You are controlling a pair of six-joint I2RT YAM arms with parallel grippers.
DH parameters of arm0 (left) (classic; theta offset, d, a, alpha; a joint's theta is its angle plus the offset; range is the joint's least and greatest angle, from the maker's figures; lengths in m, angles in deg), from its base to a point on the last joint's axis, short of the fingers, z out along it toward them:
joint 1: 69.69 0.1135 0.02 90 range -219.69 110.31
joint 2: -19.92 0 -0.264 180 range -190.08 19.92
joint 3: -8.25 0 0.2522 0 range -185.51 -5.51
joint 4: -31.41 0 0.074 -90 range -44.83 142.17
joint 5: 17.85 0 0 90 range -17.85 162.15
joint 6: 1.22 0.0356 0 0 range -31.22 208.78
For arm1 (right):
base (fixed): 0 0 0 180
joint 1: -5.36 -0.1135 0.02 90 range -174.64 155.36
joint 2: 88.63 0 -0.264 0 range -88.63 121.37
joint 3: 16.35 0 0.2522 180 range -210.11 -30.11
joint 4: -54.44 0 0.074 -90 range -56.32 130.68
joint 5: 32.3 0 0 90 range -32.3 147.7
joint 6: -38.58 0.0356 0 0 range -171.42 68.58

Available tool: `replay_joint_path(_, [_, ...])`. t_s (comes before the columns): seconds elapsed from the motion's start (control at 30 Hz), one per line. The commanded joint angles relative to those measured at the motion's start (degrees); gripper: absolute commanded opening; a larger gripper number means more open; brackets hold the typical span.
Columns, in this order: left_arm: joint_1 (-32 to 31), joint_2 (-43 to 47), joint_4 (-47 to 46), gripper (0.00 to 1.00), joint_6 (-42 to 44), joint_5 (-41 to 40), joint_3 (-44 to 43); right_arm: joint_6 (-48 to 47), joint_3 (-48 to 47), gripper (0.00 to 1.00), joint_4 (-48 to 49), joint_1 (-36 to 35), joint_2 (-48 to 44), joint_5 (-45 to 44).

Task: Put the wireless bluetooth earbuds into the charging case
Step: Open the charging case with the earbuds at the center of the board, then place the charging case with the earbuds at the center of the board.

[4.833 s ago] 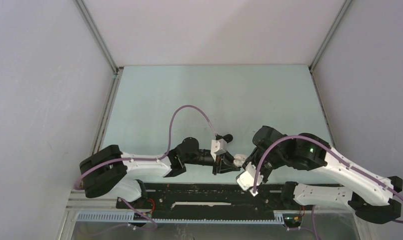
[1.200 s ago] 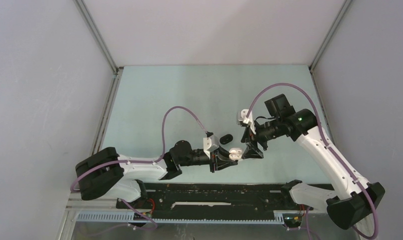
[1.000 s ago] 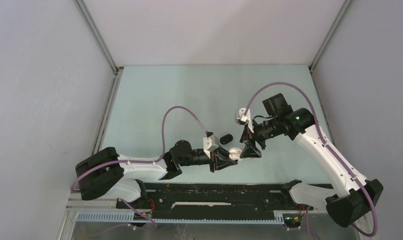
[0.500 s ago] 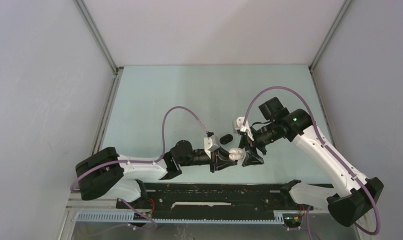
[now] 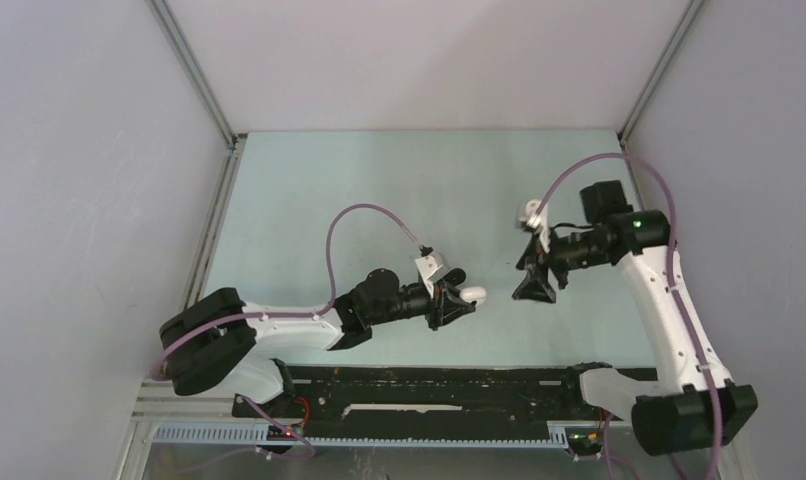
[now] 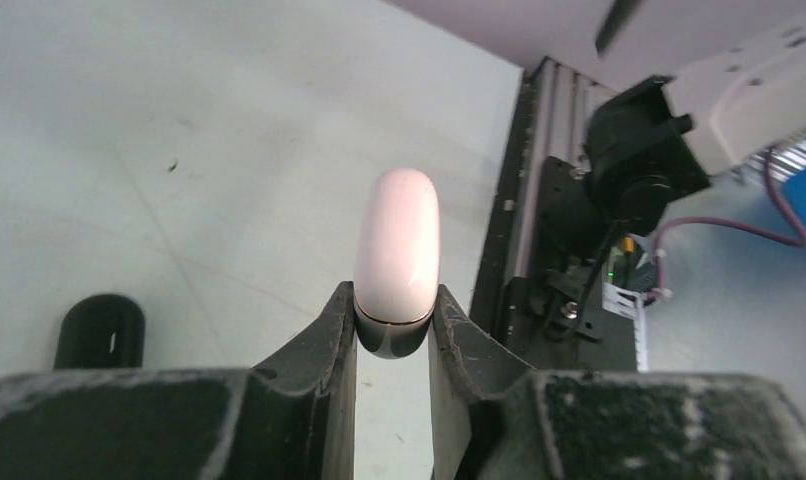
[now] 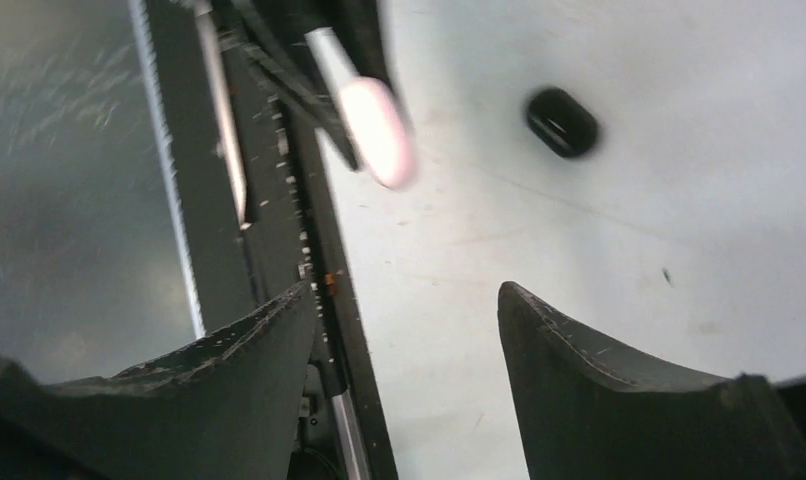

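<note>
Your left claw is clenched on one end of the white case, holding it shut toward the other arm, likely for a handover. No loose earbuds show; I judge they sit inside. Your right claw hangs released and empty, well apart toward the right edge of the table. The black case lies just beside the left claw; the far half offers room.

The pale green table lies evenly lit inside a plain enclosure, with matte grey-white wall panels rising from its left, far and right edges, aluminium posts slanting up from its two far corners, and a black rail along its near edge.
</note>
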Motion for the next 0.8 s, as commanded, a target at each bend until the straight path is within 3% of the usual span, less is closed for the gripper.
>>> replay_joint_path(0.0, [1.28,-3.06,11.54,0.06,-5.36,-7.77,-5.24,-0.6,1.59,0.72,1.14,15.46,4.77,8.31])
replay_joint_path(0.07, [2.37,-4.77,17.63,0.09,-9.2,-9.48,-7.51,1.39,4.08,0.85,2.39,19.33,5.71,10.91])
replay_joint_path(0.1, [2.77,-5.47,19.48,0.1,-10.46,-9.77,-8.19,2.86,5.69,0.97,3.79,20.22,5.52,11.28])
replay_joint_path(0.13, [2.98,-5.86,20.73,0.12,-11.37,-10.33,-8.42,5.51,7.62,0.99,6.16,20.8,4.93,10.89])
replay_joint_path(0.27, [5.25,-8.08,26.89,0.2,-15.24,-12.18,-10.22,24.58,17.86,1.0,27.77,21.94,-2.06,2.16])
replay_joint_path(0.37, [7.79,-9.46,30.34,0.24,-18.14,-11.25,-11.52,33.53,25.41,1.0,38.82,21.95,-8.48,-7.0])
replay_joint_path(0.63, [19.96,-10.78,35.37,0.28,-27.49,-6.86,-12.07,33.62,27.9,1.0,41.64,22.08,-12.13,-6.15])
replay_joint_path(0.77, [21.17,-13.92,33.28,0.32,-33.93,-3.2,-12.26,34.32,27.9,1.0,43.45,22.13,-12.57,-11.37])
